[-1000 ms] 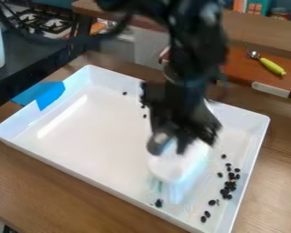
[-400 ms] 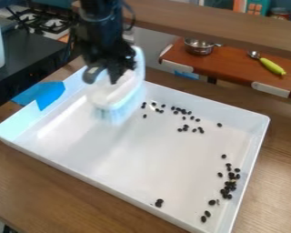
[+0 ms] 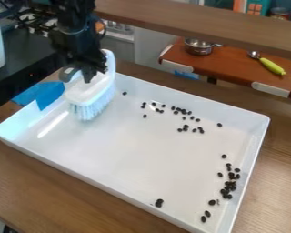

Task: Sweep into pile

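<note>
Beans [image 3: 228, 185], oval and dark, dot the glossy tray [image 3: 123, 150].

The black WidowX 250 arm [image 3: 75, 32] enters at the top edge, left of centre, its visible part hanging nearly upright. At its lower end, the black two-finger hand [image 3: 79, 73] points downward over the surface, fingers [image 3: 69, 73] closed in a grip.

Brown wooden table [image 3: 62, 191]; black counter [image 3: 23, 52] left, stove [image 3: 41, 23] beyond; wooden shelf [image 3: 203, 22], reddish-brown shelf [image 3: 233, 61] upper right.
</note>
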